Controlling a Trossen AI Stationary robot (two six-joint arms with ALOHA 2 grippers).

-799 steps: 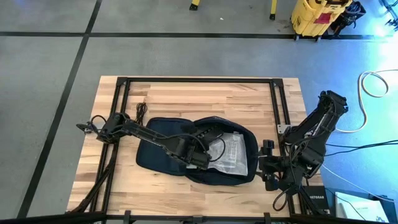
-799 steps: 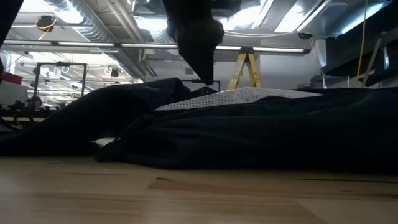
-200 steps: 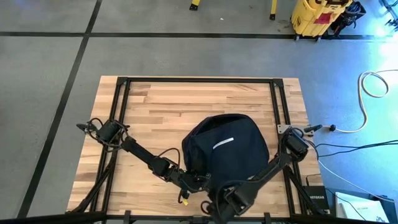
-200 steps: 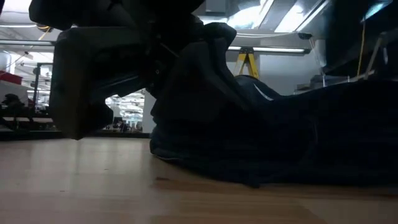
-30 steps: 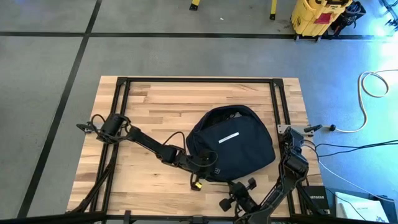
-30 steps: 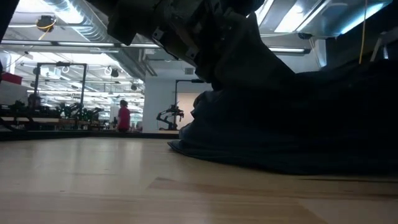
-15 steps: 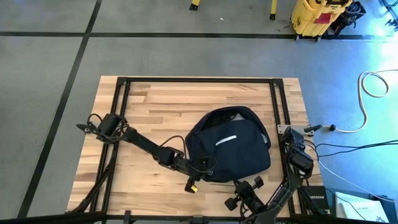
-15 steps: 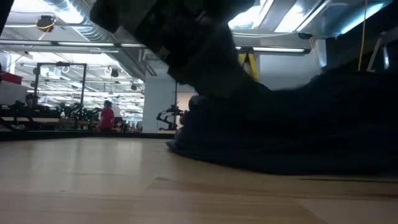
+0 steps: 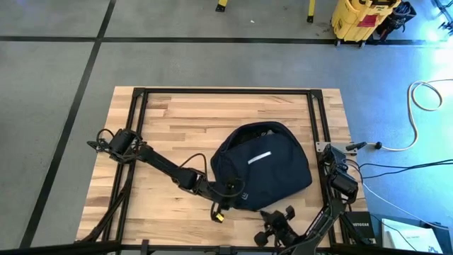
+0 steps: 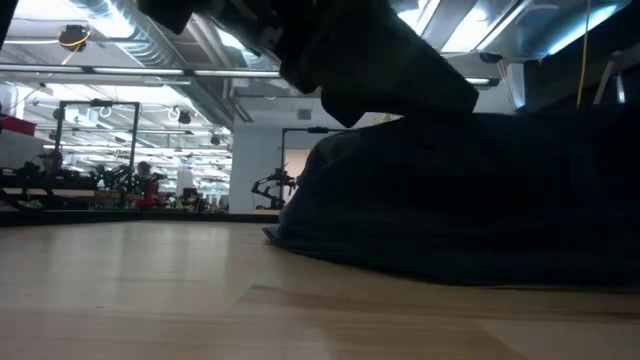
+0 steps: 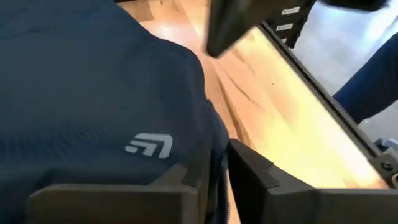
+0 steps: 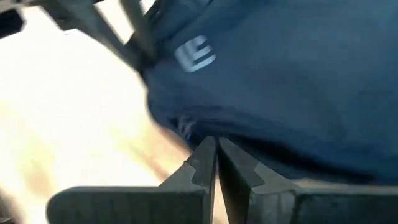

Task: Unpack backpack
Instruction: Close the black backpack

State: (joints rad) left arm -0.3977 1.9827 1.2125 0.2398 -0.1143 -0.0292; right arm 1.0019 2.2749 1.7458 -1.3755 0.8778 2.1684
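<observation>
The left hand [image 9: 237,190] sits right at the near left edge of the backpack [image 9: 263,170]. In its wrist view the fingers [image 11: 252,168] stand a little apart, with the dark blue cloth of the bag's edge in the narrow gap — whether they pinch it I cannot tell. A small white logo [image 11: 149,145] shows on the cloth just past them.

The right hand [image 9: 272,230] is low at the near edge of the tabletop [image 9: 177,120], just in front of the bag. Its fingers [image 12: 200,167] are pressed together and hold nothing; the bag fills the view just past their tips.

The backpack lies a bit right of the middle of the tabletop — a soft round heap with a short white stripe [image 9: 260,157] on top. The black frame bars [image 9: 226,92] stand along the far edge.
</observation>
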